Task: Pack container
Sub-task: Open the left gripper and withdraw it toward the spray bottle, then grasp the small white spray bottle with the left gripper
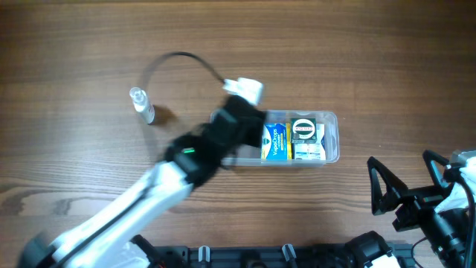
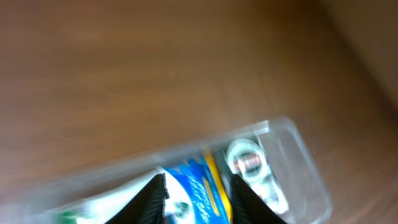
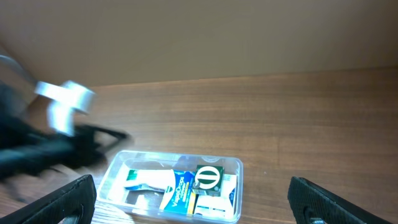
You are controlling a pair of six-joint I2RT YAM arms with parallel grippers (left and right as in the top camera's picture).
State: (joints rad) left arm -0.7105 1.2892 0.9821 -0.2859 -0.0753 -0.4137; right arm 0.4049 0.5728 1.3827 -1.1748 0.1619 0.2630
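Note:
The container (image 1: 332, 126) is a clear tub right of the table's middle, also in the left wrist view (image 2: 298, 149) and the right wrist view (image 3: 233, 165). Inside lie a blue box (image 1: 275, 141) (image 2: 199, 186) (image 3: 177, 190), a dark green box with a white round mark (image 1: 303, 128) (image 3: 208, 177) and a white packet (image 3: 149, 180). My left gripper (image 2: 198, 178) hovers over the tub's left end (image 1: 251, 125), jaws apart, the blue box showing below between them, nothing held. My right gripper (image 1: 401, 160) (image 3: 191, 182) stands wide open near the front right, empty.
A small clear spray bottle (image 1: 141, 104) stands upright at the back left. The left arm's black cable (image 1: 178, 56) loops above the table behind the tub. White boxes (image 1: 309, 152) fill the tub's right front corner.

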